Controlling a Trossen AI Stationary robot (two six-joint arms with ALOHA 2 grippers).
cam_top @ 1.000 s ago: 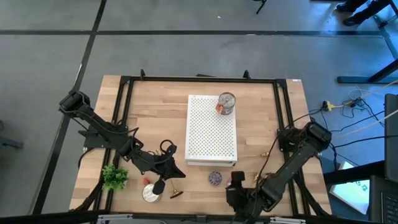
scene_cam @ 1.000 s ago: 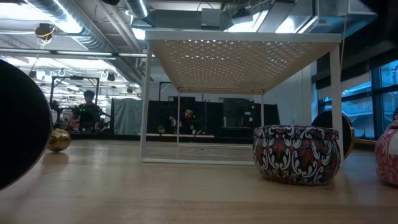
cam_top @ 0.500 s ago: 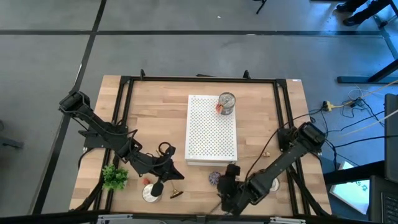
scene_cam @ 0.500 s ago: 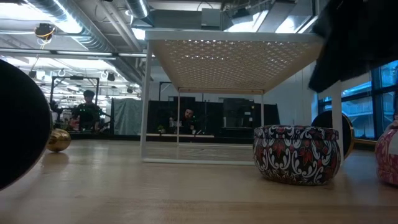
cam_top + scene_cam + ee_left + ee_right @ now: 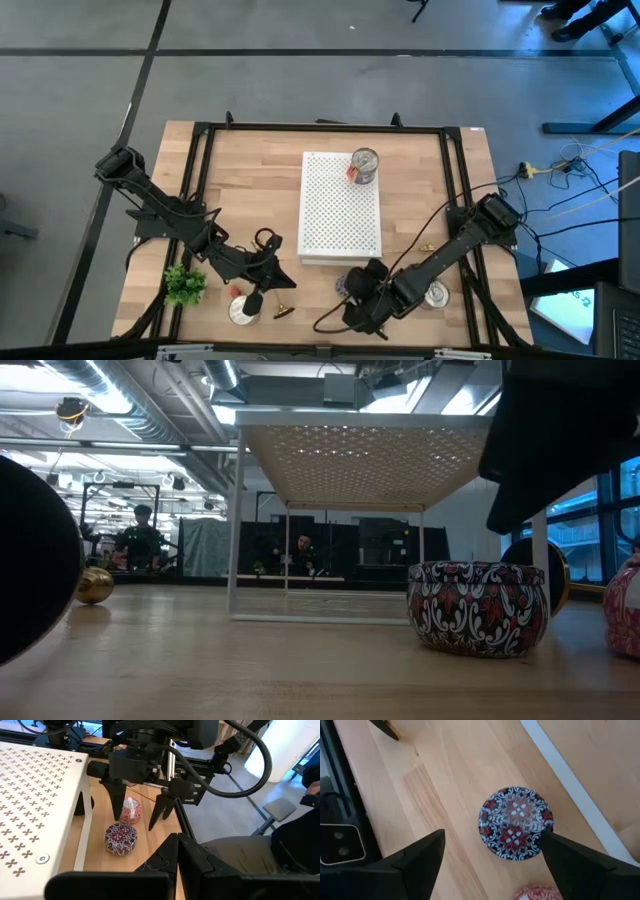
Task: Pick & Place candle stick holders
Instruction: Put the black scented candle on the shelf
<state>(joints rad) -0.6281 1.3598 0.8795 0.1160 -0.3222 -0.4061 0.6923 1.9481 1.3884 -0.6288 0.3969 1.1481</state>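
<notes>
One gold candle stick holder (image 5: 283, 312) lies on its side near the table's front edge, and a small gold piece (image 5: 425, 247) lies right of the white shelf. My right gripper (image 5: 352, 296) hangs open, pointing steeply down over a round patterned tin (image 5: 516, 829); its fingers (image 5: 116, 805) stand either side of the tin and above it, touching nothing. My left gripper (image 5: 177, 845) waits shut at the front left (image 5: 283, 279), pointing toward the tin, nothing seen between its fingers.
A white perforated shelf (image 5: 340, 210) stands mid-table with a silver tin (image 5: 365, 166) on top. Near the front are a pink tin (image 5: 131, 811), a second silver tin (image 5: 435, 295), a third silver tin (image 5: 240, 312) and a green plant (image 5: 185, 285). Black frame rails edge the table.
My right gripper has swung along the near edge toward the table's left, sunk a little and rolled about its own axis; it now hangs over the patterned tin. The silver tin at the front right, hidden under the arm before, now shows.
</notes>
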